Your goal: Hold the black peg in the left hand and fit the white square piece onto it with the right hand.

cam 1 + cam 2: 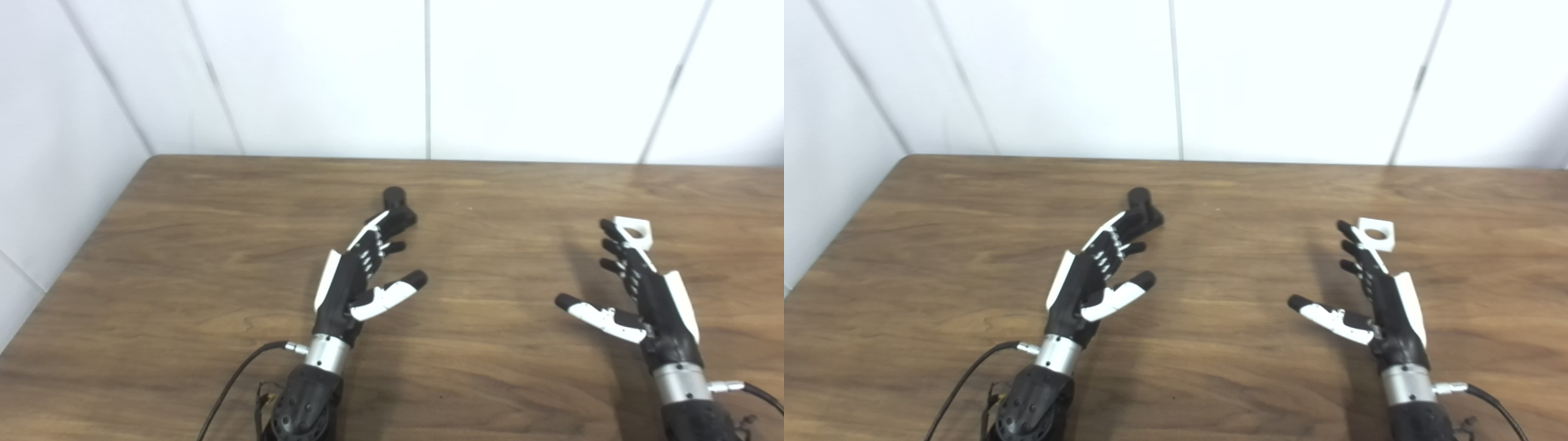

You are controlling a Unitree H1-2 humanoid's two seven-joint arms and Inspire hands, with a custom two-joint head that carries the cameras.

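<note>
Nearest, the left hand [355, 282] and right hand [643, 294] hover over the wooden surface [184, 257], fingers spread, holding nothing. Farther out, the black peg [397, 205] lies at the left fingertips (contact unclear), and the white square piece [1375, 233] lies just beside the right fingertips.

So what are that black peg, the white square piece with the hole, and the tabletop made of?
The black peg looks like matte moulded or printed plastic: dull, uniformly dark, no glint. The white square piece seems the same kind of plastic, flat opaque white with crisp edges and a clean round hole. The table shows brown wood grain with a soft sheen; whether it is solid wood or laminate, I cannot tell.
</note>
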